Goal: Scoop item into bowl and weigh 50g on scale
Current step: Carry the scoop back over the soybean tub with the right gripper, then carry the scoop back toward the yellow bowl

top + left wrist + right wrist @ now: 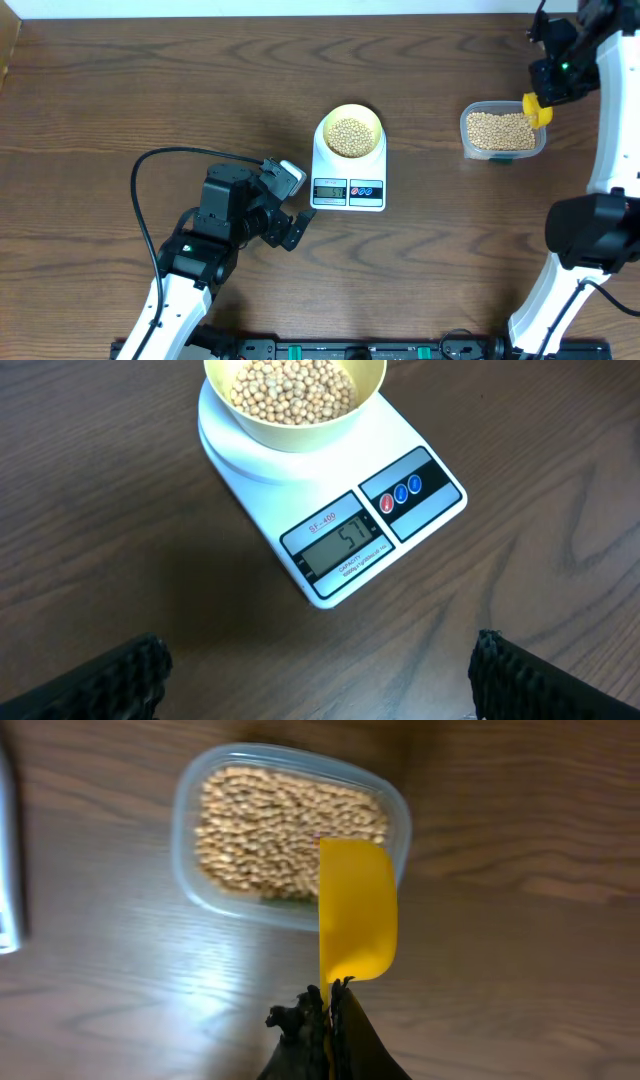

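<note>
**A:** How does the left gripper (292, 203) stand?

**B:** Its fingers are spread wide with nothing between them. It hovers well above the table (150, 90), just left of the scale (348, 190), and touches neither the scale nor anything else. In the left wrist view the left gripper (320, 680) shows only as two dark fingertips (120, 675) in the bottom corners, with bare wood between them.

**A:** And the right gripper (548, 88)?

**B:** Its fingers are pressed together on the handle of a yellow spoon (537, 108). In the right wrist view the right gripper (328, 1020) pinches the narrow end of the spoon (357, 910). The spoon's bowl reaches out over the near rim of the clear tub (185, 830). I cannot tell whether the spoon carries anything.

**A:** Where are the beans?

**B:** They are in two places. One heap of beans (349, 136) lies in the pale-yellow bowl (375, 120), and the bowl stands on the scale's round platform. The rest fill the tub (465, 135) at the right of the table, well apart from the scale.

**A:** What does the scale show?

**B:** From the left wrist, the scale (420, 510) is turned at an angle, with the bowl (290, 435) at its far end. The display (337, 543) is lit with two digits. The first looks like a five, and I cannot read the second for certain
</note>
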{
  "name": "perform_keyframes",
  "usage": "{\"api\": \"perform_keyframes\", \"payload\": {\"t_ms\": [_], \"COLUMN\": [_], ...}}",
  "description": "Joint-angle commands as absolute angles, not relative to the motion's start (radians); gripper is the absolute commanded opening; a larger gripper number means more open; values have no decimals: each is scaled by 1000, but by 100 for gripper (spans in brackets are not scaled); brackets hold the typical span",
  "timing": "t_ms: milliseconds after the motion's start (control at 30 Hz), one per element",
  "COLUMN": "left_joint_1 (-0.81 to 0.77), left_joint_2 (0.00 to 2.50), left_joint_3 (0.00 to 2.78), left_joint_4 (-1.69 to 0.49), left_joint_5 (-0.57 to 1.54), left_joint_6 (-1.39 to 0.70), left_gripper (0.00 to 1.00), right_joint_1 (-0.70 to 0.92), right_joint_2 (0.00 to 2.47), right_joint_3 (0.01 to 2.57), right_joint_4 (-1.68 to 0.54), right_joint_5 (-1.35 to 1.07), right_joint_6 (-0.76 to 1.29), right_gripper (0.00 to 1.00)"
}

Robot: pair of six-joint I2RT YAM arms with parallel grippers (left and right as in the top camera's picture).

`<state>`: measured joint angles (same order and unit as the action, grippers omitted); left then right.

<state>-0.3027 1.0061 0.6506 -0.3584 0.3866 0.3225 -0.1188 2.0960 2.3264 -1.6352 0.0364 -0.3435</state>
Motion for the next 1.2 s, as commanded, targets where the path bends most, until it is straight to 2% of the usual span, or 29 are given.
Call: {"api": "perform_keyframes", "payload": {"t_ms": [0, 200, 433, 667, 900, 1167], "left_joint_1": [-299, -299, -299, -299, -299, -299], "left_joint_2": [1007, 1007, 1007, 1007, 1007, 1007], "left_joint_3": [654, 654, 654, 654, 654, 654], "left_joint_4": [-358, -357, -358, -358, -358, -358], "left_joint_5": [381, 381, 381, 381, 381, 381], "left_joint_6": [336, 336, 336, 336, 336, 336], "left_gripper": [98, 97, 97, 98, 98, 98], "right_joint_1": [-101, -69, -84, -74, 55, 156], "right_joint_2": [2096, 2096, 2096, 2096, 2097, 2097], "right_joint_3": [2315, 2315, 2315, 2315, 2317, 2317], "right_joint_4": [-1604, -1519, -1530, -1445, -1303, -1216], "right_joint_5": [121, 121, -51, -517, -470, -569], "right_joint_6": [-318, -342, -356, -369, -274, -187], "right_gripper": [1, 1, 1, 1, 2, 1]}}
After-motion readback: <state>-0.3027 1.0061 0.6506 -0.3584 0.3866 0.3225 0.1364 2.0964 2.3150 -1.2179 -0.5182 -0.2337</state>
